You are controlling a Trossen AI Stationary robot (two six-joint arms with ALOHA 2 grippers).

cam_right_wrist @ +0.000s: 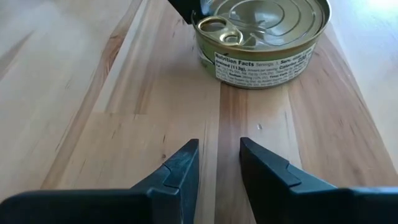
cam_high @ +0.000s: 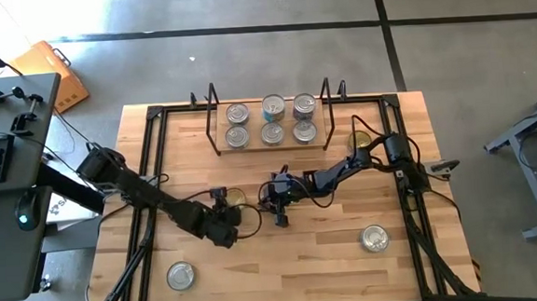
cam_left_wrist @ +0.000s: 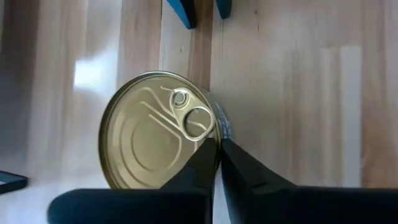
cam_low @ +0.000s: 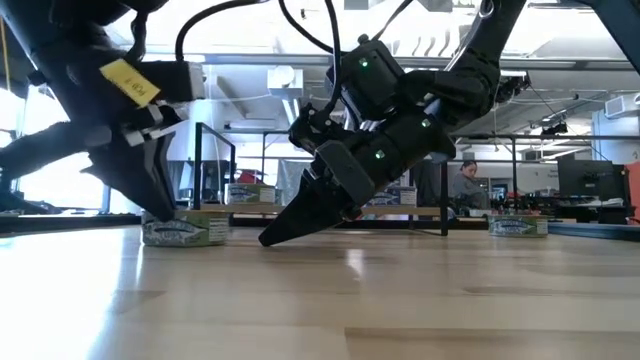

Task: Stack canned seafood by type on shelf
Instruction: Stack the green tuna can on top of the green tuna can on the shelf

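A gold-topped can (cam_left_wrist: 155, 137) stands upright on its base on the wood table, left of centre (cam_high: 235, 200). My left gripper (cam_left_wrist: 216, 145), shut, is at the can's rim (cam_low: 185, 233). My right gripper (cam_right_wrist: 219, 144) is open with nothing between its fingers. It is low over the table, a short way to the right of the can (cam_right_wrist: 261, 37), and points at it (cam_low: 268, 240). The shelf (cam_high: 259, 148) at the far middle carries several silver-topped cans (cam_high: 273, 120) in two rows. My left gripper sets its shut fingertips (cam_left_wrist: 208, 152) on the edge of the can's top, at the rim beside the pull ring (cam_left_wrist: 200, 122). The fingers slant down from the near left. The can stays flat on the table.
Loose silver-topped cans lie at the near left (cam_high: 181, 275) and near right (cam_high: 375, 239). Another gold-topped can (cam_high: 361, 140) sits by the right arm, beside the shelf's right end. A black frame (cam_high: 153, 157) runs along the table's edges. Bare wood lies in the near middle.
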